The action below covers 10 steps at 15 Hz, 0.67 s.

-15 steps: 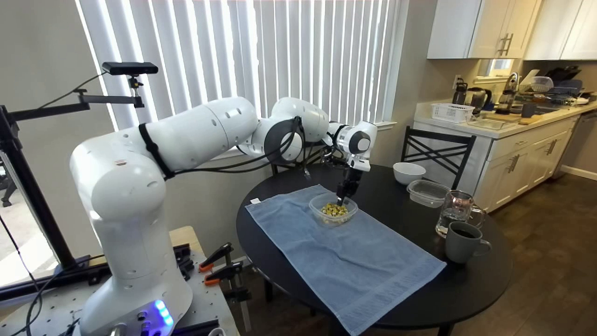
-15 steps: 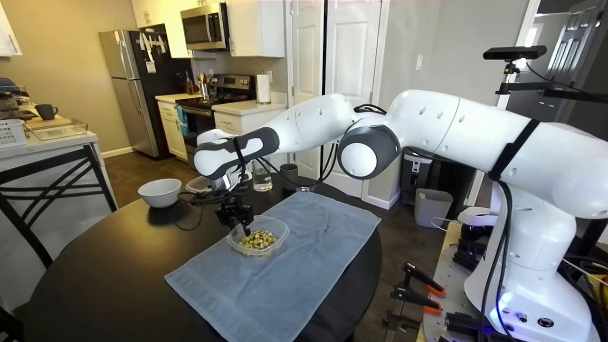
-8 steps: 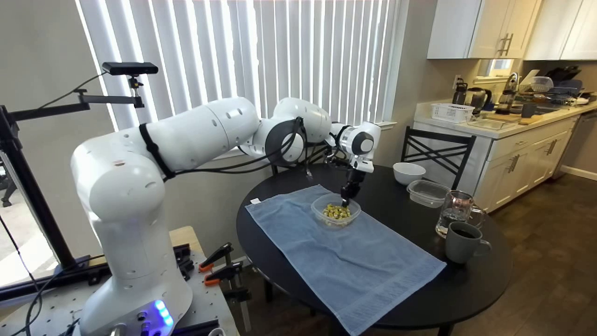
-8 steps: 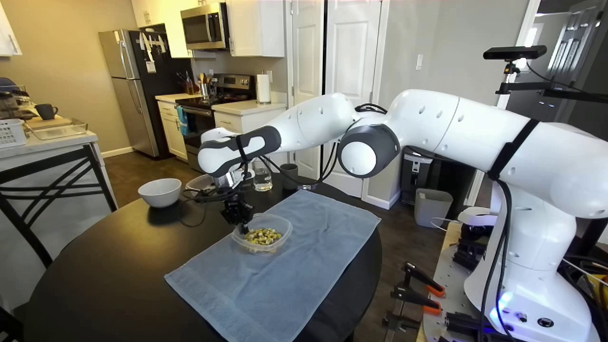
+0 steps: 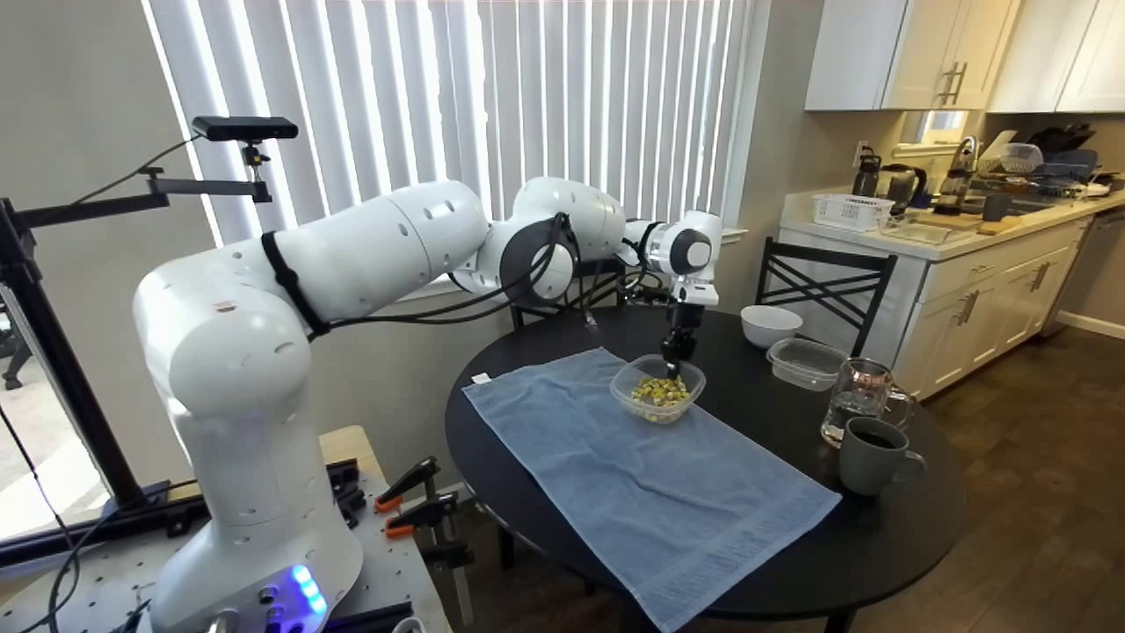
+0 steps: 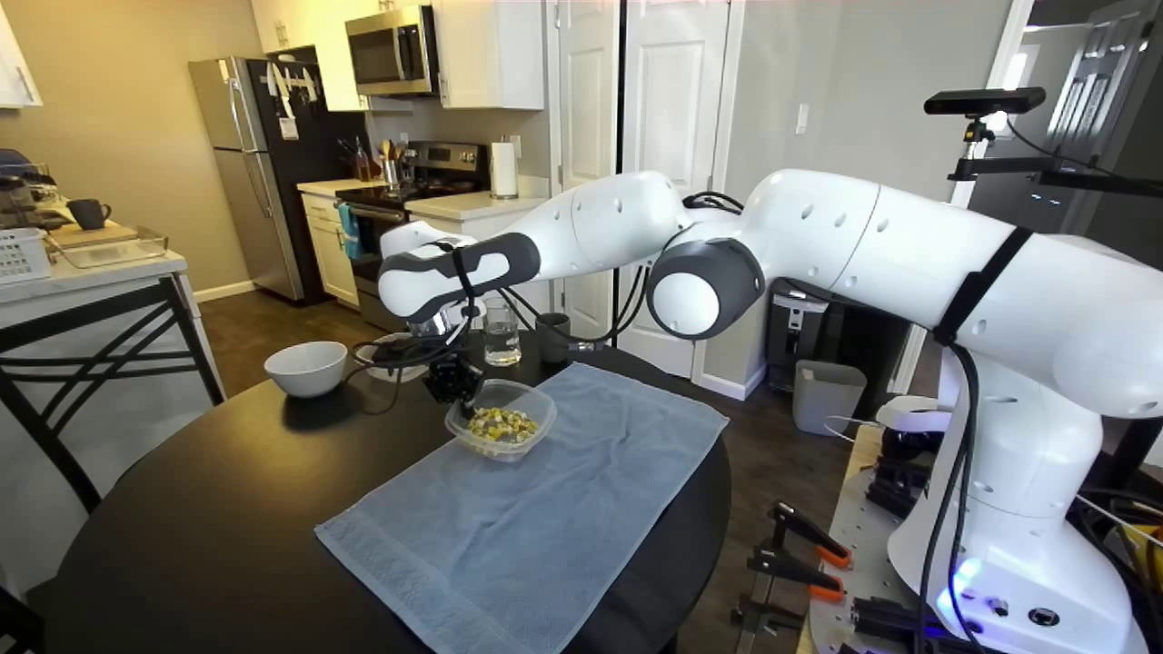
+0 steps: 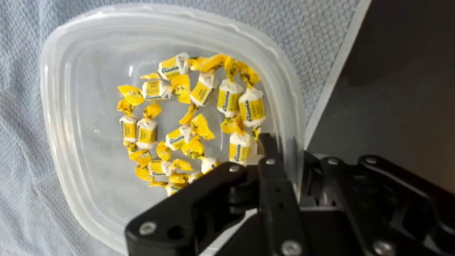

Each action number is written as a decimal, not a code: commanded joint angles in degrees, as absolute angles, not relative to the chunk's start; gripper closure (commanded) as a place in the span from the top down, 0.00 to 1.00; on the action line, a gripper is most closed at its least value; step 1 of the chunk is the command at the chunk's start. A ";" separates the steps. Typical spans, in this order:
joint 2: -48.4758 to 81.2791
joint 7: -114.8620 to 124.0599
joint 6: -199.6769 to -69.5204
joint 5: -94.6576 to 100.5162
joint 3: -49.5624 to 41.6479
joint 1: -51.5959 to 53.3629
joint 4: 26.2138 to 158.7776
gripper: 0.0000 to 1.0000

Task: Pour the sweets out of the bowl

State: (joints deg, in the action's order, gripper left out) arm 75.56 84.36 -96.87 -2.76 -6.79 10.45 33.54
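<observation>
a black robot gripper [image 7: 289, 151] pinches the wall of a translucent bowl [image 7: 57, 117] from inside and outside, over a blue towel [image 6: 554, 509] on a dark table [image 6: 227, 490]. yellow-and-white wrapped sweets [image 7: 179, 138] lie in that bowl; a white bowl [image 6: 307, 368] stands apart on the same table.

In the wrist view, sweets [image 7: 177, 138] were yellow and white with dark lettering; their bowl [image 7: 101, 153] was cloudy, colourless; the gripper [image 7: 289, 151] at its four o'clock, black. In an exterior view, the towel [image 5: 650, 492] was blue, the table [image 5: 866, 545] black, the opaque bowl [image 5: 773, 332] at its one o'clock white, the mug [image 5: 873, 466] at three grey.
</observation>
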 commanded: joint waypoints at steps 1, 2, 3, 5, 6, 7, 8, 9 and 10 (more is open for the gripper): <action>73.24 87.27 -94.84 3.17 -12.13 13.73 31.48 0.01; 73.16 87.60 -94.79 4.92 -13.61 14.88 30.62 0.01; 73.32 88.09 -95.03 6.55 -15.12 15.84 29.88 0.01; 73.87 89.36 -95.37 9.96 -18.06 18.16 28.63 0.01; 74.50 90.86 -96.51 11.36 -19.42 19.08 27.96 0.01; 74.73 92.25 -96.86 12.77 -20.79 20.04 27.58 0.01; 75.02 94.04 -97.42 14.07 -22.03 20.91 27.34 0.01; 75.18 95.16 -97.78 15.52 -23.34 21.80 27.10 0.01; 79.25 96.12 -94.39 18.63 -21.94 20.31 18.39 0.01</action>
State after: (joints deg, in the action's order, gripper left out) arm 74.52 92.37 -96.71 13.11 -20.93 20.61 27.93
